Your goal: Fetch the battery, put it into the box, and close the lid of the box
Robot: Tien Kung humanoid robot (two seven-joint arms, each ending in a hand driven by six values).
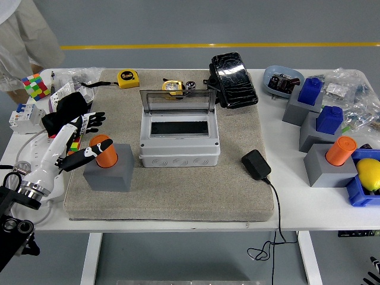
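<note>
The battery (105,151) is an orange cylinder standing upright in a grey block (108,173) on the mat's left side. My left hand (83,139) is just left of it, fingers (90,122) spread open and the thumb reaching across the battery's upper front, without closing around it. The grey box (179,144) sits at the mat's middle with its clear lid (176,101) standing open at the back; its inside looks dark and empty. The tips of my right hand (374,272) barely show at the bottom right corner.
A black adapter (256,164) with its cable lies right of the box. A black pouch (233,80) and a yellow tape measure (127,78) lie behind. Grey blocks with a second orange cylinder (341,149) and blue pieces (328,119) stand at right. A person (27,35) stands at far left.
</note>
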